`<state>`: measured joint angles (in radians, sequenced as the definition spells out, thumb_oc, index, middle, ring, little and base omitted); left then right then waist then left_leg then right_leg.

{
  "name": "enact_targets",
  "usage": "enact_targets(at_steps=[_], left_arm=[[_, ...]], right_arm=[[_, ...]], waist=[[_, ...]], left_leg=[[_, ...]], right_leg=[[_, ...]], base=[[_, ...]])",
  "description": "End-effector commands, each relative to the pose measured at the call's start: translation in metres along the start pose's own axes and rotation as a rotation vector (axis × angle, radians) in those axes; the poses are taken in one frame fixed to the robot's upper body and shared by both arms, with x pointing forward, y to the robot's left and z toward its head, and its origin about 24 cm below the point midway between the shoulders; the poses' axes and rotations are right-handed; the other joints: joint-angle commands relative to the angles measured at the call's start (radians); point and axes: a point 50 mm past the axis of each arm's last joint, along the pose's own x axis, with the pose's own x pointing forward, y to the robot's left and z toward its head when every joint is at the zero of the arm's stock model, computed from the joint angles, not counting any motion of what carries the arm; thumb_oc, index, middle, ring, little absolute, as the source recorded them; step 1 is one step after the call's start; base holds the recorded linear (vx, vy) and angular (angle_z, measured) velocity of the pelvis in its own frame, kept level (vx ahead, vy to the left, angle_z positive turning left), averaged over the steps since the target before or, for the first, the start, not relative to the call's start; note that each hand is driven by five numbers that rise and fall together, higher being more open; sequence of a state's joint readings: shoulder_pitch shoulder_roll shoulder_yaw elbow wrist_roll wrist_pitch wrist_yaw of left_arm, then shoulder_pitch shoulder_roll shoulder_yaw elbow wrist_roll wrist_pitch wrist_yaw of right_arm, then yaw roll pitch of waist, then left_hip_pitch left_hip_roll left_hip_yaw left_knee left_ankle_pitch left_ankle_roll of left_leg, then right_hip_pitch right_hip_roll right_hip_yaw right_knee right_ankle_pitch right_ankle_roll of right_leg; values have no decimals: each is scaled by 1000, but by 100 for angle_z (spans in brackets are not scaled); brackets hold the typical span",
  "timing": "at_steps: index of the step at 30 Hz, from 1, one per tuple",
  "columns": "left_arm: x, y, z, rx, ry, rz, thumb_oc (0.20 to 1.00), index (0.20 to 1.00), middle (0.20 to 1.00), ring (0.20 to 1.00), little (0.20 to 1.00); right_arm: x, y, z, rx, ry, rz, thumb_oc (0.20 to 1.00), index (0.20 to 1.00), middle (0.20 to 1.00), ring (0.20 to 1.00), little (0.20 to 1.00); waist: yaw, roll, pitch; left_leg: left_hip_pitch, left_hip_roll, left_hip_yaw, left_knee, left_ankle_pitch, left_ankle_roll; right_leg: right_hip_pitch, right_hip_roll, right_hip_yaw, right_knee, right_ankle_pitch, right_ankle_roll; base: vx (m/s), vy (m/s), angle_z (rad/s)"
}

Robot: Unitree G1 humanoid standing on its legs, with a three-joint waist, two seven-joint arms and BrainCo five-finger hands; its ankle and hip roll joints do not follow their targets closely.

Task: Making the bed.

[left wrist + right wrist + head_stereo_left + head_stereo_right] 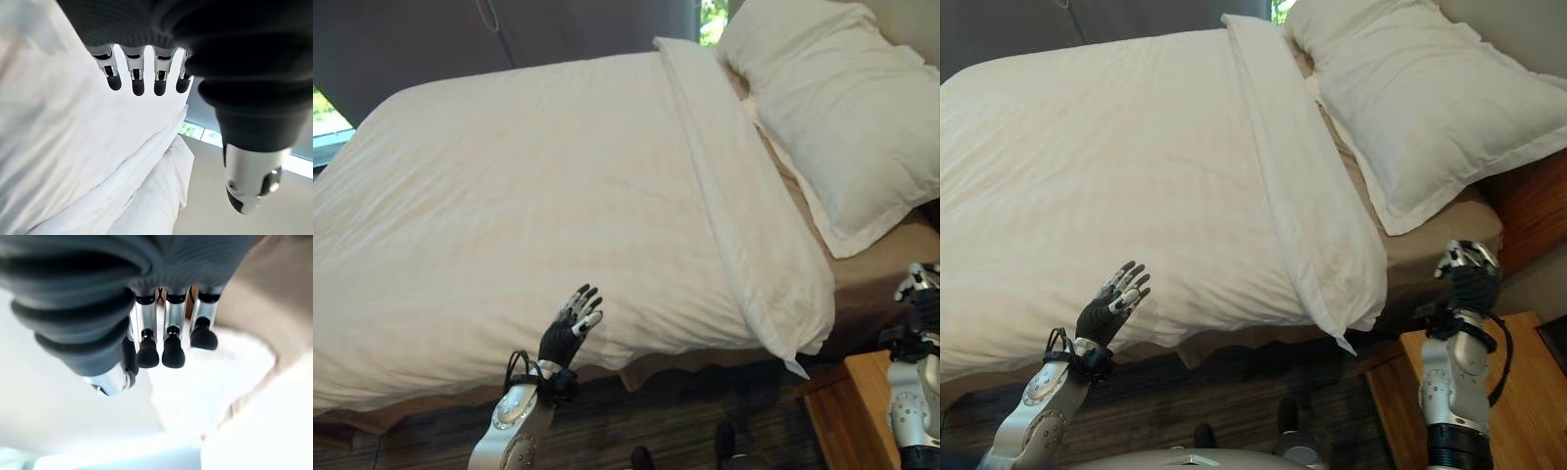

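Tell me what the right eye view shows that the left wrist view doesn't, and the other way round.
The right eye view alone takes in the bed at large: the tan sheet beside the pillow, the wooden nightstand, and the right robot hand raised above it. The left wrist view alone shows the left robot hand from close up, fingers straight and holding nothing. Both show the white duvet, its folded-back band, and the pillow.

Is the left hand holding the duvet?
No. The left hand hangs open in front of the duvet, its fingers straight and holding nothing.
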<state>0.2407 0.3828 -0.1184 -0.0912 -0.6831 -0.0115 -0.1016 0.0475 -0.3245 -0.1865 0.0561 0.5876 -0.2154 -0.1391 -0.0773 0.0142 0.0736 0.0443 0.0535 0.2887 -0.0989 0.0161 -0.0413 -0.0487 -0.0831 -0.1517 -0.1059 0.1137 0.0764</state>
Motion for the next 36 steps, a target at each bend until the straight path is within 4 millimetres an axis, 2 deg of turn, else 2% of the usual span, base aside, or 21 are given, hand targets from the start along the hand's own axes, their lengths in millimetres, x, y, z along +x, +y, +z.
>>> enact_targets(at_steps=[1,2,5,7,9,10,12,13,15,16,17,18,21,22,23,24,25,31,33,34,36], left_arm=[[10,-2,6,34,-61,-13,1000,1000,1000,1000,1000],[10,-5,1,-3,-62,-2,1000,1000,1000,1000,1000],[9,-5,0,-27,-77,19,1000,1000,1000,1000,1000],[11,-5,0,-22,-81,27,1000,1000,1000,1000,1000],[12,-3,2,19,-81,19,1000,1000,1000,1000,1000],[13,1,5,68,-85,29,1000,1000,1000,1000,1000],[13,3,10,87,-104,41,1000,1000,1000,1000,1000],[13,7,20,82,-150,62,1000,1000,1000,1000,1000],[13,9,22,73,-162,64,1000,1000,1000,1000,1000],[15,10,24,67,-173,71,1000,1000,1000,1000,1000],[15,10,24,67,-173,71,1000,1000,1000,1000,1000],[15,12,22,58,-170,87,1000,1000,1000,1000,1000],[8,15,18,-11,-184,140,1000,1000,1000,1000,1000],[8,15,18,-12,-184,140,1000,1000,1000,1000,1000],[9,15,13,-44,-177,148,1000,1000,1000,1000,1000],[7,10,3,-112,-158,148,1000,1000,1000,1000,1000],[5,8,-3,-119,-131,141,1000,1000,1000,1000,1000],[-5,3,-12,-96,-65,71,1000,1000,1000,1000,1000],[-6,3,-14,-78,-48,60,1000,1000,1000,1000,1000],[-4,1,-16,-66,-38,54,1000,1000,1000,1000,1000],[-5,0,-16,-66,-37,54,1000,1000,1000,1000,1000]], right_arm=[[-18,31,-28,-32,166,303,1000,1000,1000,1000,1000],[-33,47,-44,-78,258,440,1000,1000,1000,1000,1000],[-43,63,-54,-84,303,539,1000,1000,1000,1000,1000],[-48,74,-54,-86,304,602,1000,1000,1000,1000,1000],[-49,85,-46,-125,257,675,1000,1000,1000,1000,1000],[-46,90,-44,-143,228,678,1000,1000,1000,1000,1000],[-44,96,-42,-146,209,694,1000,1000,1000,1000,1000],[-40,104,-35,-148,166,716,1000,1000,1000,1000,1000],[-37,106,-34,-160,154,726,1000,1000,1000,1000,1000],[-33,108,-27,-179,125,746,1000,1000,1000,1000,1000],[-33,108,-27,-179,125,746,1000,1000,1000,1000,1000],[-33,115,-19,-169,93,788,1000,1000,1000,1000,1000],[-28,135,-14,-119,64,860,1000,1000,1000,1000,1000],[-28,135,-14,-119,64,861,1000,1000,1000,1000,1000],[-26,133,-10,-137,41,867,1000,1000,1000,1000,1000],[-26,129,-5,-185,23,884,1000,1000,1000,1000,1000],[-25,123,-5,-220,28,881,1000,1000,1000,1000,1000],[-33,86,-16,-283,127,785,1000,1000,1000,1000,1000],[-41,79,-22,-262,164,750,1000,1000,1000,1000,1000],[-48,76,-27,-219,186,712,1000,1000,1000,1000,1000],[-48,75,-27,-219,187,712,1000,1000,1000,1000,1000]], waist=[[14,-10,5],[25,-17,1],[40,-18,10],[56,-6,35],[53,5,83],[33,11,103],[40,19,99],[50,29,89],[43,29,88],[39,18,80],[37,19,80],[37,12,70],[78,-9,56],[75,-8,56],[69,-11,66],[59,-28,85],[42,-43,90],[29,-61,76],[19,-53,58],[3,-33,42],[2,-34,42]], left_leg=[[23,-3,-64,12,-2,-10],[31,-5,-69,12,-5,-7],[40,-8,-67,12,-6,1],[51,-9,-64,12,-11,19],[56,-14,-105,36,-13,39],[43,-13,-177,56,-11,36],[33,-2,-201,62,-8,25],[23,29,-258,72,-15,-4],[22,42,-297,74,-19,-17],[0,73,-385,86,-21,-50],[-1,74,-388,87,-22,-50],[-21,99,-439,88,-9,-62],[-69,153,-493,146,99,-99],[-71,154,-496,146,101,-100],[-112,176,-460,198,183,-100],[-149,196,-332,252,227,-68],[-157,215,-205,309,209,-55],[-137,143,-56,441,104,-45],[-106,91,-27,383,51,-30],[-64,80,10,271,41,-25],[-55,76,10,257,48,-24]], right_leg=[[97,-34,-37,19,-65,58],[106,-35,-42,19,-67,58],[105,-41,-53,50,-70,62],[42,-61,-46,201,-77,76],[-50,-80,17,423,-30,107],[-104,-54,130,486,0,115],[-103,-68,151,450,-5,104],[-78,-141,172,343,-21,88],[-52,-159,190,288,-27,92],[-31,-151,316,223,-62,111],[-30,-151,314,225,-65,111],[-6,-108,405,217,-117,120],[51,-45,346,161,-154,72],[52,-43,343,161,-153,71],[62,-27,319,167,-150,55],[79,-7,265,157,-145,25],[88,-3,224,153,-144,6],[98,-2,116,120,-122,-16],[100,6,75,110,-127,-9],[104,16,35,104,-133,-2],[108,14,33,103,-134,-1]], base=[[-34,-6,-1],[0,0,0],[-14,9,0],[-103,49,-3],[-132,-47,-7],[-61,-130,31],[66,-237,108],[199,-408,126],[161,-348,112],[98,-248,141],[115,-446,145],[59,-338,140],[45,-561,117],[-24,-415,56],[-137,-432,55],[-199,-617,72],[-218,-581,80],[-114,-263,74],[-44,-74,88],[-33,-37,82],[-26,25,80]])
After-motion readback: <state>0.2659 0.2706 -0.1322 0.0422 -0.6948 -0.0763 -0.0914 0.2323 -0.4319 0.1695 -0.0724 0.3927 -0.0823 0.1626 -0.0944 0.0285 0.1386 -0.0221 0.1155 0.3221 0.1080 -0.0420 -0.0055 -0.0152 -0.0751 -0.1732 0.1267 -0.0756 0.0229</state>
